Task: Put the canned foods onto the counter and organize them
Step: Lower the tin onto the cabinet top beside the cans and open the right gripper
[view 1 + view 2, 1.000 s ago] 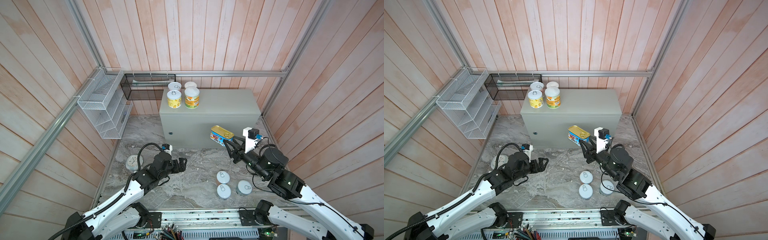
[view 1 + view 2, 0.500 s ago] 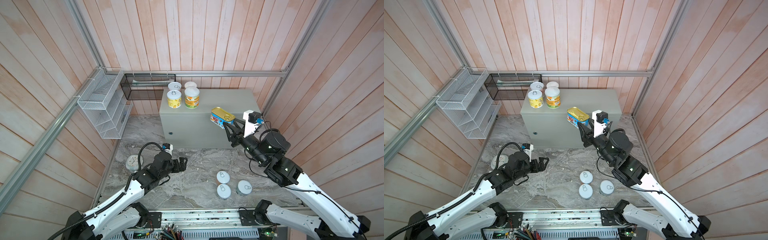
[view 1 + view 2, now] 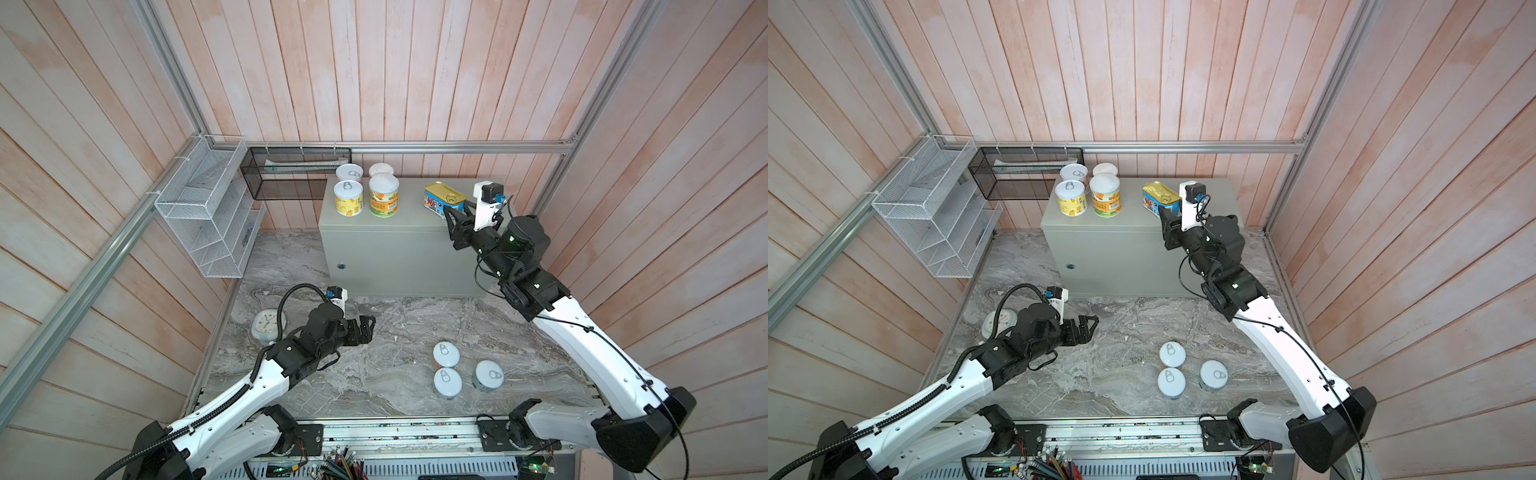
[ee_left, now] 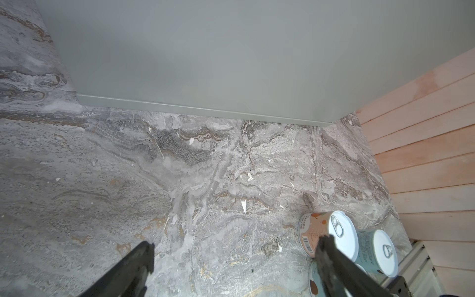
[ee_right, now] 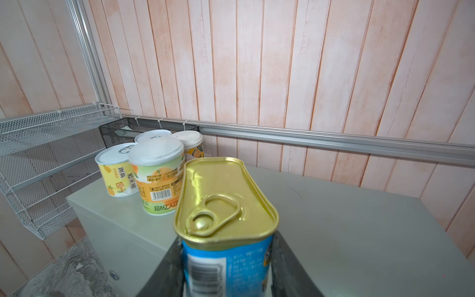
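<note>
My right gripper is shut on the gold tin with a blue label, its fingers on both sides. The tin is upright over the right part of the counter; I cannot tell whether it touches the top. Several cans stand at the counter's back left, a yellow one and an orange-green one in front. Three white-lidded cans stand on the marble near the front. My left gripper hovers open and empty over the marble; a pink can is partly hidden behind one fingertip.
A pale-blue clock lies on the marble behind the left arm. A white wire rack hangs on the left wall and a black mesh basket on the back wall, next to the counter's left end.
My right arm has lifted the gold tin from in front of the counter up and back over its top. The left arm has not moved.
</note>
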Motion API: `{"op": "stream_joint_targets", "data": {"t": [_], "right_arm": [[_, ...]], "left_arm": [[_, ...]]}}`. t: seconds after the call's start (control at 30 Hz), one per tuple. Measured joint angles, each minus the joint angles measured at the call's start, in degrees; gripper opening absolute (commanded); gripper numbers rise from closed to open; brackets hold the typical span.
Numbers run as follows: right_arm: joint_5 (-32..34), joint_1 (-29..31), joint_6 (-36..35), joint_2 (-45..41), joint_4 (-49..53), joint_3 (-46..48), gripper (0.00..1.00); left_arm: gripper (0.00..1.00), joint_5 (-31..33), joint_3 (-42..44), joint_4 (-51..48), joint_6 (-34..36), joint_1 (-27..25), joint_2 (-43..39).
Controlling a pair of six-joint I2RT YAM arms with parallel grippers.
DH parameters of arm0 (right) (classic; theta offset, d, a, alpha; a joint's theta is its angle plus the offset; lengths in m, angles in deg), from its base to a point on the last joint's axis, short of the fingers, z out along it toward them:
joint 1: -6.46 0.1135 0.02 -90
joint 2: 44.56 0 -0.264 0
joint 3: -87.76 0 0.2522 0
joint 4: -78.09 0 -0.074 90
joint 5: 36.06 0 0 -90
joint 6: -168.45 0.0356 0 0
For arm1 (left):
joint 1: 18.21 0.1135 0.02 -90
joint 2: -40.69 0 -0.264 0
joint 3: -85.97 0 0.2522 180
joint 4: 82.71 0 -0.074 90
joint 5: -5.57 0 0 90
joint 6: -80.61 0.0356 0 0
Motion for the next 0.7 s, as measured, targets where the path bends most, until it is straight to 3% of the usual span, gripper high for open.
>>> {"op": "stream_joint_targets", "data": {"t": [0.7], "right_arm": [[-7.63,-4.13,-2.58,22.05,-3.93,-15.26,0.42]], "left_arm": [[1.00,0.22,-0.04,-4.39,-0.87,0.00,-4.07]]}}
